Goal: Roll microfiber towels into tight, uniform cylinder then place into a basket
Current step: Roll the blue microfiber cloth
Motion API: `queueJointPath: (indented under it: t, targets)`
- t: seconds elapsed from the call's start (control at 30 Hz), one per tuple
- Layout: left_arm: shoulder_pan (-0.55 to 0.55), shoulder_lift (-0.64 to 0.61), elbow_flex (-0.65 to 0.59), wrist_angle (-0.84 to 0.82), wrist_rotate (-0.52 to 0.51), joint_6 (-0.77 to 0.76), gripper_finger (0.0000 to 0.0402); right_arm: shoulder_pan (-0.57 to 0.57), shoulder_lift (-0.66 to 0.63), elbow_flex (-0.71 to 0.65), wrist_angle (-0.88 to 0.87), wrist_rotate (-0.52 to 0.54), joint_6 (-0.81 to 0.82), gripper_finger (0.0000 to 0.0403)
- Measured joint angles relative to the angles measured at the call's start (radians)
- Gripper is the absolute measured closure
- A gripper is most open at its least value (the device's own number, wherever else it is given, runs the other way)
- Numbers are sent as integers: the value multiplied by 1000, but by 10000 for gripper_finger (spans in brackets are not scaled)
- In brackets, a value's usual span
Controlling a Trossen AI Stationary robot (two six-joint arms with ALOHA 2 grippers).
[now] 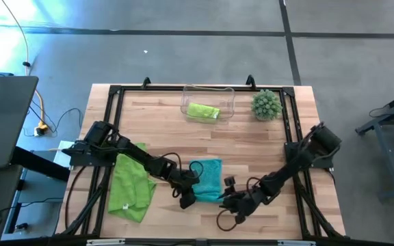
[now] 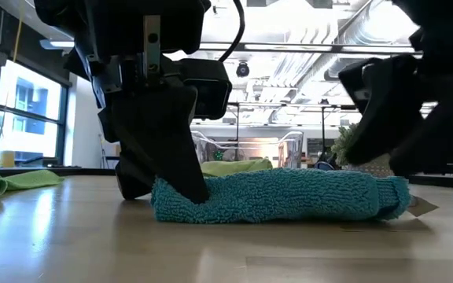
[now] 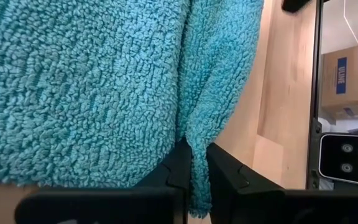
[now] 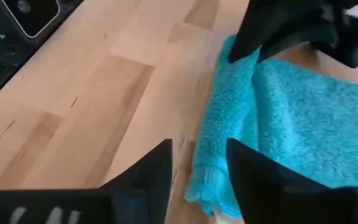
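Pinching the teal towel (image 1: 208,179) edge with my left gripper (image 3: 193,171), mid-table near me; my right gripper (image 4: 199,163) is hanging open just beside its other end. It's looking soft, floppy, so I'm gripping the folded hem.

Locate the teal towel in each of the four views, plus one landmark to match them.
High view: teal towel at the table's front centre, between both grippers.
Low view: folded flat across the middle.
Left wrist view: fills most of the picture; left gripper pinches its edge.
Right wrist view: just ahead of the open right gripper.
Landmark: the left gripper shows in all four.
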State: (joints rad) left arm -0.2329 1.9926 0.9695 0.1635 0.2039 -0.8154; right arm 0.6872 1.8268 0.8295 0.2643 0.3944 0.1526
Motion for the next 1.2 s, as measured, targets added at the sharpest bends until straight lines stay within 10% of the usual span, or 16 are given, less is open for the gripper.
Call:
queueJointPath:
  t: [0.3, 1.2]
  targets:
    - [0, 0, 0, 2, -3, -2, 380, -1, 80, 1, 80, 44, -158, 201]
    - [-14, 1, -2, 14, -7, -11, 370, -20, 118, 0, 76, 164, -85, 244]
